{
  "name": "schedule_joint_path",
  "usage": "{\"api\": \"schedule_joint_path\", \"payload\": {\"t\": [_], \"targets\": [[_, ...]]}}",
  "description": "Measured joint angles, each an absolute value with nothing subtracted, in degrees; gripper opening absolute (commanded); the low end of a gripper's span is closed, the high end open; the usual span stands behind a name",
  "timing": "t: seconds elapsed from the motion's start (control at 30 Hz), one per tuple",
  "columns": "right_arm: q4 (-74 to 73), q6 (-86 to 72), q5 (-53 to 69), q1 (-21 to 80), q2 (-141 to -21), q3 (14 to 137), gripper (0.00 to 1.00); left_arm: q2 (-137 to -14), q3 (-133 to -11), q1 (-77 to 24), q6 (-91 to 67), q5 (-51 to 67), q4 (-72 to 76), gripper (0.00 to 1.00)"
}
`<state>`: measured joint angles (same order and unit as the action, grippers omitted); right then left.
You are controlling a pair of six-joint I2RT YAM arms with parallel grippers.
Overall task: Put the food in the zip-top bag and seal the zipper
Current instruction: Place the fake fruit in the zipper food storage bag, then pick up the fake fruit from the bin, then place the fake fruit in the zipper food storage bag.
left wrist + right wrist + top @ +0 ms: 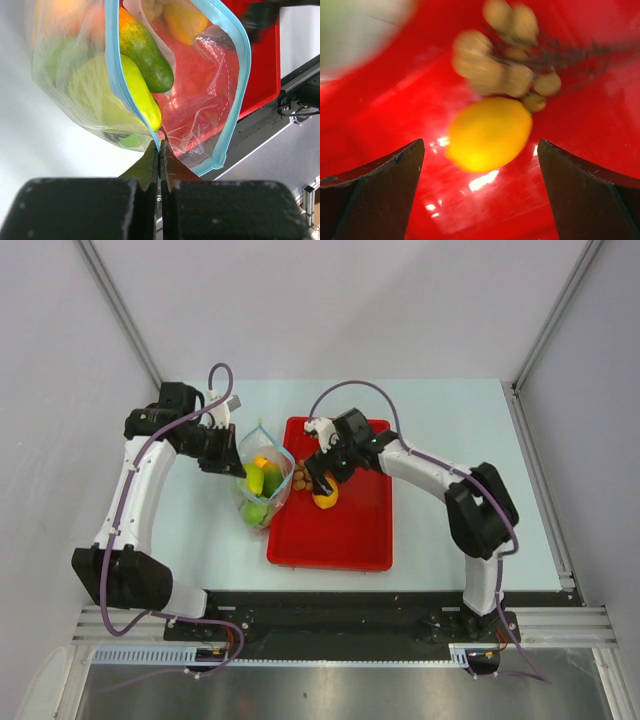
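The bag (265, 483) is clear and floppy. It sits on the tabletop (200, 540) at the left edge of the tray (340, 540), with its mouth gaping. The zipper (244, 65), a thin light-blue strip, loops around that open mouth, unsealed. Inside are an orange-green mango (147, 55), a yellow-green fruit (140, 95) and green round fruits (255, 512). The lemon (490, 132) lies on the tray, outside the bag. The small brown longan fruits are bunched just beside it and look blurred.
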<state>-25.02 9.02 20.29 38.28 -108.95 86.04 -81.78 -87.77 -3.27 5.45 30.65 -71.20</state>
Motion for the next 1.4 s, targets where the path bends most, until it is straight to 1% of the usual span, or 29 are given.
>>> {"api": "schedule_joint_path", "payload": {"t": [0.17,0.23,0.33,0.37,0.43,0.47,0.53,0.57,0.67,0.8,0.9,1.03,1.17,1.27,1.4], "targets": [[-24.71,10.13,14.85,38.52,-115.22,85.86,1.0,-81.78,-87.77,-3.27,5.48,30.2,-71.22,0.0],[-24.4,10.37,13.69,38.65,-116.31,85.86,0.98,-81.78,-87.77,-3.27,5.5,30.13,-71.22,0.0],[-24.23,10.46,12.71,38.79,-117.36,85.86,0.93,-81.78,-87.77,-3.27,5.52,29.95,-71.22,0.0],[-24.25,10.44,12.69,38.76,-117.56,85.86,0.87,-81.78,-87.77,-3.27,5.52,29.91,-71.22,0.0],[-24.69,10.24,12.75,38.5,-117.78,85.84,0.79,-81.78,-87.77,-3.27,5.52,29.78,-71.22,0.0],[-24.84,10.02,12.99,38.39,-117.78,85.82,0.74,-81.78,-87.77,-3.27,5.52,29.69,-71.22,0.0],[-24.84,9.72,13.37,38.02,-117.73,85.82,0.68,-81.78,-87.77,-3.27,5.52,29.65,-71.22,0.0],[-24.93,9.39,13.72,37.63,-117.69,85.82,0.62,-81.78,-87.77,-3.27,5.52,29.65,-71.2,0.0],[-25.21,8.8,14.63,36.4,-116.53,85.49,0.56,-81.78,-87.77,-3.27,5.52,29.63,-71.2,0.0],[-26.2,7.73,19.14,34.74,-110.06,85.19,0.54,-81.78,-87.77,-3.27,5.58,29.63,-71.2,0.0],[-24.49,5.52,24.12,33.8,-101.95,85.65,0.54,-81.78,-87.77,-3.27,5.56,29.65,-71.2,0.0],[-20.43,2.7,28.71,36.75,-95.68,92.47,0.55,-81.78,-87.77,-3.27,5.54,29.71,-71.18,0.01],[-16.6,2.11,30.48,44.14,-96.18,100.57,0.56,-81.76,-87.77,-3.27,5.54,29.76,-71.11,0.01],[-15.97,3.22,30.79,48.66,-100.36,105.25,0.57,-81.73,-87.74,-3.27,5.54,29.76,-71.05,0.01],[-16.47,4.51,30.2,50.57,-105.93,107.15,0.59,-81.6,-87.74,-3.27,5.5,29.82,-70.98,0.01]]}}
